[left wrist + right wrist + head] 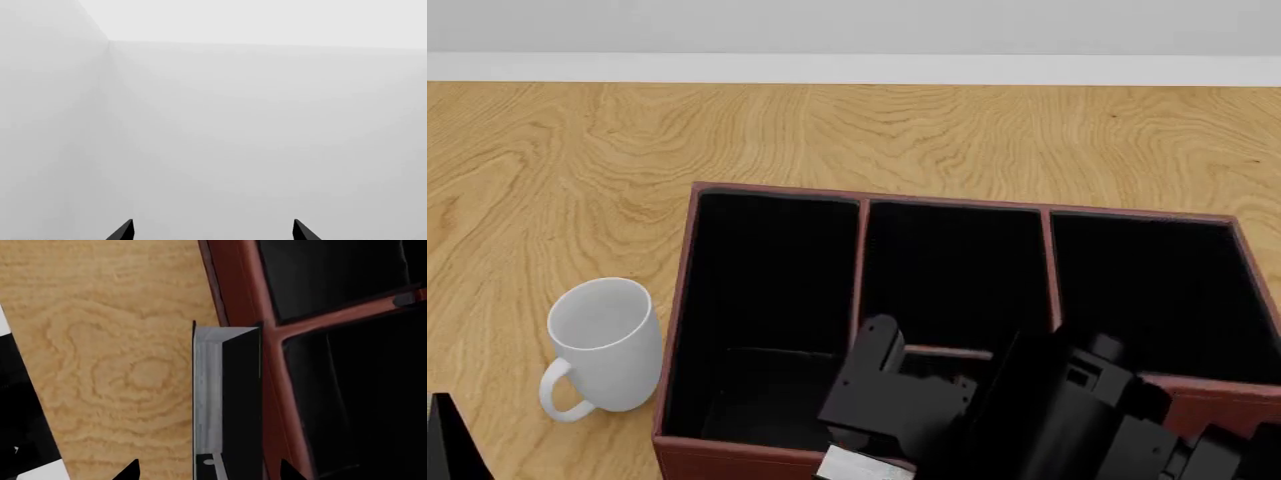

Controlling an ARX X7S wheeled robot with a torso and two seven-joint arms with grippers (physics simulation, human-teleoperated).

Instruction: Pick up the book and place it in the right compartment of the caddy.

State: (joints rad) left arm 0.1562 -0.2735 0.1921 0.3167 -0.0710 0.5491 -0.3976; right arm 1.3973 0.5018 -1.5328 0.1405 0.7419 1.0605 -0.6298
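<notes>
Right hand (208, 471): in its wrist view the two black fingertips sit either side of the small thick black-covered book with the white page edge (227, 400). Looks clamped on it, but actual contact is hidden below the frame, so that's a judgement. The book's long axis runs straight out from the hand, at a slight angle to the caddy wall it sits against.

The book is outside the caddy, over the light wood-grain counter (100, 365), pressed up to or just beside the front wall of the large reddish-brown leather-look caddy with black lining (243, 285). I can't tell whether they touch.

Key relation, as I judge it: the right compartment (1154, 290) lies further right and beyond that wall. The book must clear the rim, shift right, then drop in. The taller front wall there is the snag risk.

Head view: the right arm hides the book; only a pale sliver shows at the caddy's front edge. It does show all three bays and a white ceramic mug (601, 345) left of the caddy, well clear.

Left hand (213, 231): fingertips wide apart, empty, facing a blank wall. The right arm is plainly the nearer one.
</notes>
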